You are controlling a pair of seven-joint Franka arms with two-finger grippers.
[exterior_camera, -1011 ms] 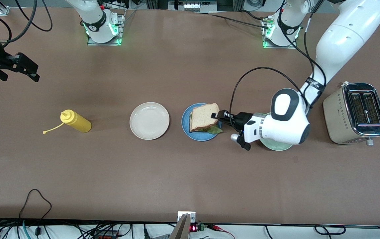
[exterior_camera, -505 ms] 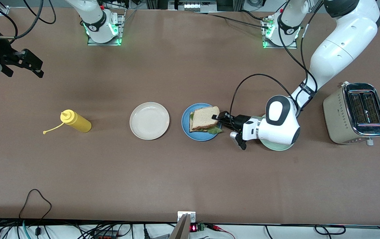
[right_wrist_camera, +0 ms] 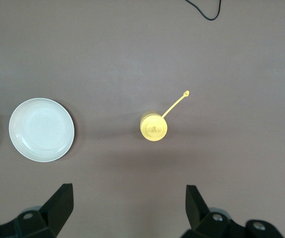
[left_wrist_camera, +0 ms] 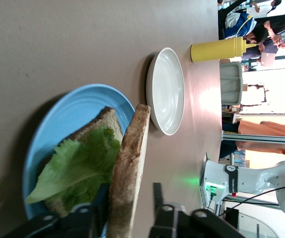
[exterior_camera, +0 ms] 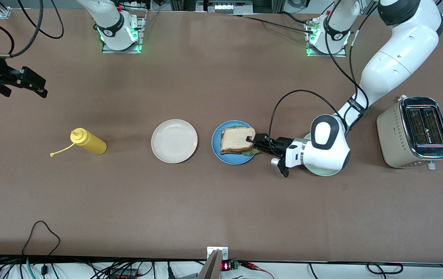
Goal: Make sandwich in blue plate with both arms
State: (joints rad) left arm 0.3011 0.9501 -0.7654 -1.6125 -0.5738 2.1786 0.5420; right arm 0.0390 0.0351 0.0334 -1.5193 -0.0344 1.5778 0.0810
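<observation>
The blue plate [exterior_camera: 216, 147] sits mid-table with the sandwich on it: a lower bread slice [left_wrist_camera: 102, 124], a green lettuce leaf [exterior_camera: 249, 152] and a top bread slice [exterior_camera: 235, 140] lying over them. My left gripper [exterior_camera: 253, 140] is low at the plate's edge toward the left arm's end. In the left wrist view its jaws [left_wrist_camera: 127, 192] are open around the top slice's [left_wrist_camera: 132, 153] edge; one finger touches the bread and there is a gap at the other. My right gripper [exterior_camera: 31, 83] waits open and empty, high over the right arm's end [right_wrist_camera: 127, 198].
A beige-white plate [exterior_camera: 174, 140] lies beside the blue plate toward the right arm's end, then a yellow squeeze bottle [exterior_camera: 88, 142] standing upright. A mint-green plate [exterior_camera: 322, 171] lies partly under my left wrist. A toaster [exterior_camera: 415, 131] stands at the left arm's end.
The top slice has gone from tilted up to lying nearly flat on the lettuce as my left gripper lowered. My right gripper shifted slightly.
</observation>
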